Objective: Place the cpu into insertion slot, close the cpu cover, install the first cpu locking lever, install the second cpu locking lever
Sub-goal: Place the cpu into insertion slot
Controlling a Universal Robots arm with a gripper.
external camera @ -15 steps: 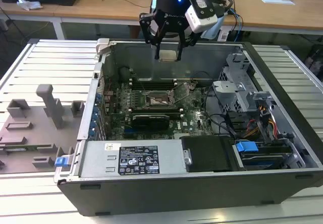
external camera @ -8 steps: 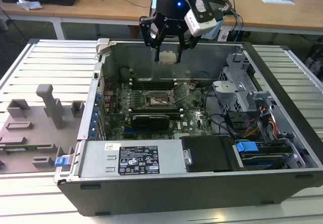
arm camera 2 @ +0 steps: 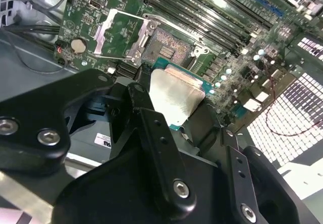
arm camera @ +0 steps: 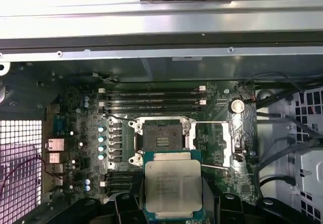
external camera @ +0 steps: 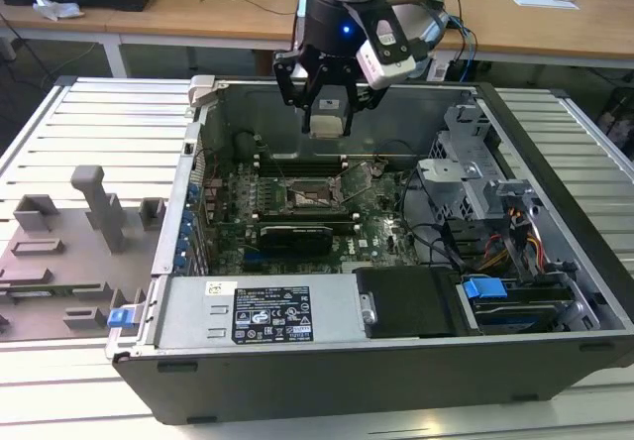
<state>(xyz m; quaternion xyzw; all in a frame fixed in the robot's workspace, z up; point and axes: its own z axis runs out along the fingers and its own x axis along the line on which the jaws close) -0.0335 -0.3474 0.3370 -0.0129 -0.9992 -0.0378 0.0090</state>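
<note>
Open desktop PC case lying on its side on a slatted metal table, seen from above. One robot arm reaches down into it. The gripper (external camera: 327, 113) hangs high over the green mobo w/ its jaws pinching the cpu (external camera: 327, 123) by two opposite edges, silvery top facing the wrist cams.

Landmark: the insertion slot (arm camera: 162, 135), a dark square socket w/ a silvery surround, bare, nothing seated in it. The cpu cover (arm camera: 227, 143) is flipped open and stands tilted up beside the slot, on the side toward a round coin battery (arm camera: 237, 106). Thin wire levers (arm camera: 212, 122) stand unlatched around the slot.

In the first wrist view the cpu (arm camera: 173, 186) sits btwn the black fingers (arm camera: 123, 201), on the slot's side away from the long memory slots (arm camera: 151, 100); its near edge just overlaps the slot's surround. Chip edges look parallel w/ the slot's edges, so no twist seems needed. In the second wrist view the cpu (arm camera 2: 176, 95) likewise covers one edge of the slot (arm camera 2: 169, 47), cover (arm camera 2: 118, 35) open beyond it.

Judgement: chip is clear above the board, not yet in the slot; slot lies down and a bit toward the memory slots from the jaws.
</note>
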